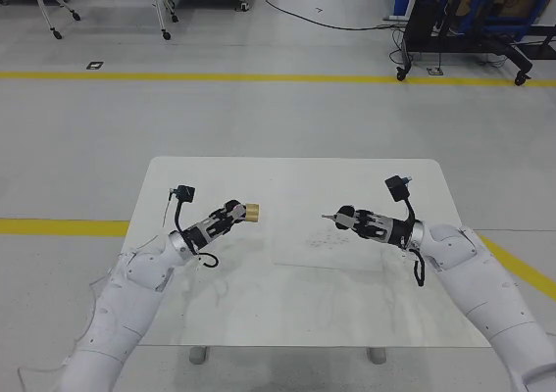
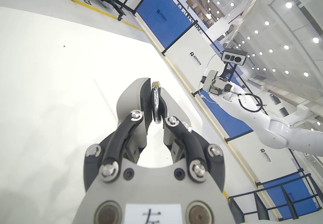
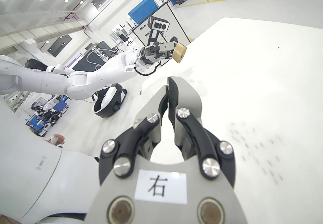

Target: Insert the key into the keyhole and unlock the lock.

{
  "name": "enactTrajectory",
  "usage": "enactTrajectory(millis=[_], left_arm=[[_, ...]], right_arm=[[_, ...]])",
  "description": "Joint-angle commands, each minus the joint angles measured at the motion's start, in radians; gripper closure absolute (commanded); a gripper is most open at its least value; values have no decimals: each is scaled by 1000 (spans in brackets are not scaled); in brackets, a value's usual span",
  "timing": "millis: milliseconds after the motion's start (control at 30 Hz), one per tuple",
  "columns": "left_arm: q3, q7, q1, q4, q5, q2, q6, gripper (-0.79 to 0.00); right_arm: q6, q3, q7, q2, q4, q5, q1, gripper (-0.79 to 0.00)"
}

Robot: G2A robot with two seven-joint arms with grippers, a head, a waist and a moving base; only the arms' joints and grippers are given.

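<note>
— What's over the white table (image 1: 287, 314)?
— Both grippers, held well apart. The left gripper (image 1: 235, 216) is clamped on the shackle of the brass lock (image 1: 252, 212), whose body faces the right gripper (image 1: 340, 217).
— And the key?
— The key (image 1: 327, 216) pokes out from the right gripper's pressed-together fingers, pointing toward the lock, well clear of it.
</note>
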Motion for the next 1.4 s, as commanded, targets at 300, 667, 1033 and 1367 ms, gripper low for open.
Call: enactTrajectory(millis=[300,667,1033,1367], left_arm=[[63,-265,-38,165,-881,-61,73,0],[58,-288,-43,210,-992,-72,97,0],[152,-269,-6,200,-1051,-119,199,0],[165,-393,-35,278,-1298,-170,230,0]], right_arm=[[80,55,-185,-1,-149,-94,-51,0],[102,59,-224,-4,-165,-120,-50,0],[109,-131,-249,-61,-225,-134,-9,0],[63,-238,-211,-106,-149,-95,79,0]])
